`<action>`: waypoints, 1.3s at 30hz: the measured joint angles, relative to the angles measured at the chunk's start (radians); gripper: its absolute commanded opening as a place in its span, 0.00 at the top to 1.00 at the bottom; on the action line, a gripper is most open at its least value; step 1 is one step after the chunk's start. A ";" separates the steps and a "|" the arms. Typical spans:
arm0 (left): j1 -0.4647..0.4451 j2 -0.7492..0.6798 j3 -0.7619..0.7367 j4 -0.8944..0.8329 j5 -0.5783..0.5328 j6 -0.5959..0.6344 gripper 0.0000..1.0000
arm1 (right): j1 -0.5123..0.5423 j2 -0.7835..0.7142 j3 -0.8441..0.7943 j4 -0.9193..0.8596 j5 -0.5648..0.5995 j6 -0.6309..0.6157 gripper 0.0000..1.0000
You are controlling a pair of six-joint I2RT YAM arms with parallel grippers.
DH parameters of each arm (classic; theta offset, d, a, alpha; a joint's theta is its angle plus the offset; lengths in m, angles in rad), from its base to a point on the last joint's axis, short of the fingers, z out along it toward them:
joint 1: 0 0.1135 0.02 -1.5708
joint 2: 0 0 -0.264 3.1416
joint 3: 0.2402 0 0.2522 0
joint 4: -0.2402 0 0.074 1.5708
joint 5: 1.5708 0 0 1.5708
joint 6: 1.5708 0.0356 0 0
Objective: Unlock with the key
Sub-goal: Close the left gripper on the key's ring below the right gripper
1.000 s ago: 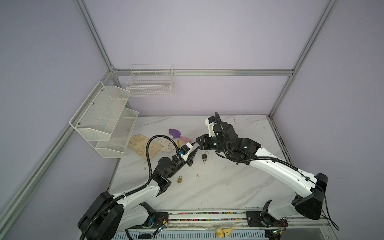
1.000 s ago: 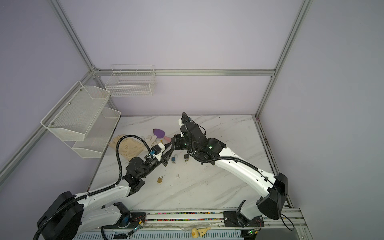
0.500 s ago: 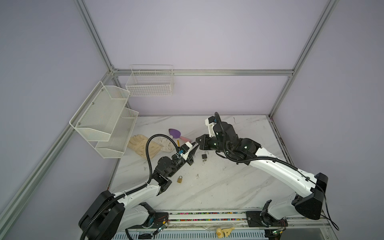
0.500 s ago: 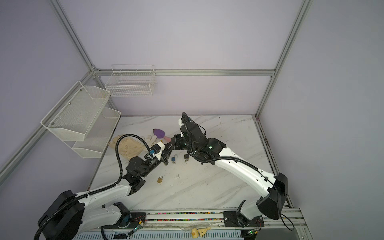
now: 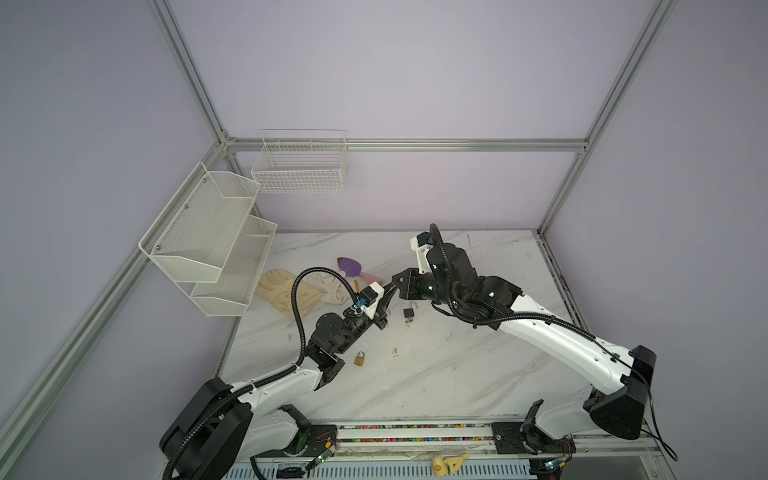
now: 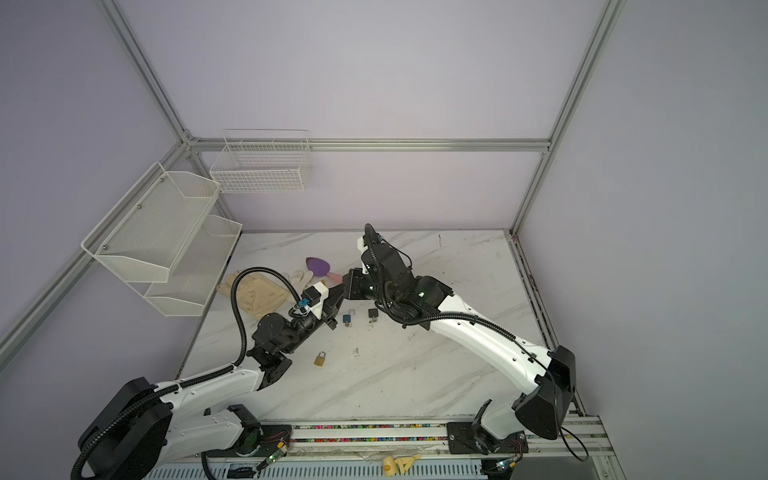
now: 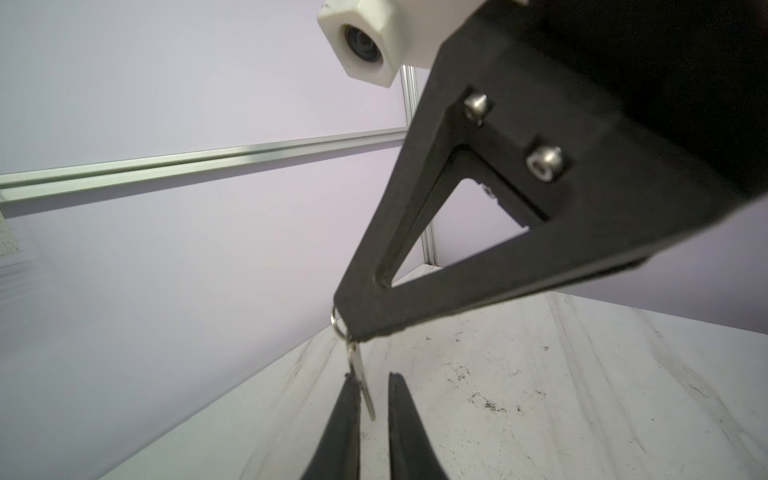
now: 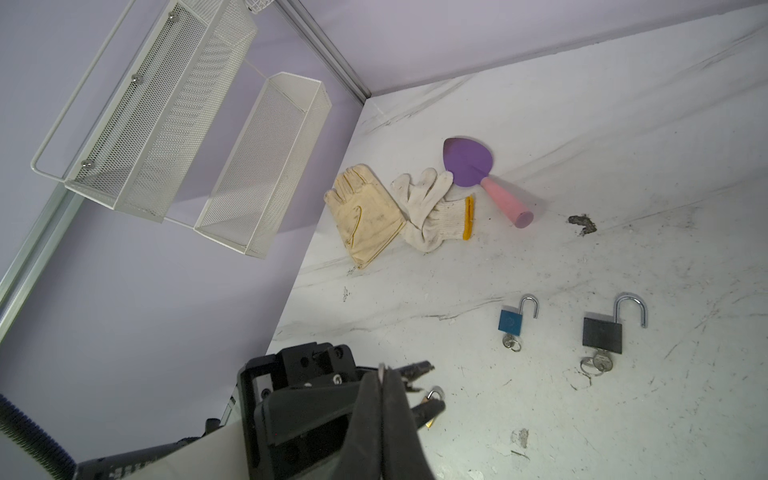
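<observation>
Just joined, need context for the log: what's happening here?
The right gripper pinches a key ring, its key dangling. The left gripper flanks the key with a narrow gap, not clamped. The blue padlock and black padlock lie open on the table, keys inserted; the brass padlock lies apart, shackle seemingly shut.

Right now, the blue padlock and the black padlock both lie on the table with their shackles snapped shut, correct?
No. The blue padlock and the black padlock both lie on the table, but their shackles are swung open; the right wrist view shows it.
</observation>
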 measured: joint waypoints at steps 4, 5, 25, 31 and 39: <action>0.000 0.015 0.000 0.009 0.000 -0.006 0.89 | -0.001 0.000 0.000 0.000 0.000 0.000 1.00; 0.000 0.016 0.000 0.011 0.000 -0.013 0.89 | -0.001 0.000 0.000 0.000 -0.001 0.000 1.00; 0.001 0.004 0.008 0.006 -0.006 -0.024 1.00 | -0.006 -0.015 -0.011 0.003 -0.006 0.000 1.00; 0.001 -0.024 0.024 -0.039 0.013 -0.023 1.00 | -0.006 -0.027 -0.011 0.005 -0.014 0.000 1.00; 0.001 -0.068 0.032 -0.133 0.024 -0.024 1.00 | -0.011 -0.028 -0.011 -0.005 -0.027 -0.013 0.92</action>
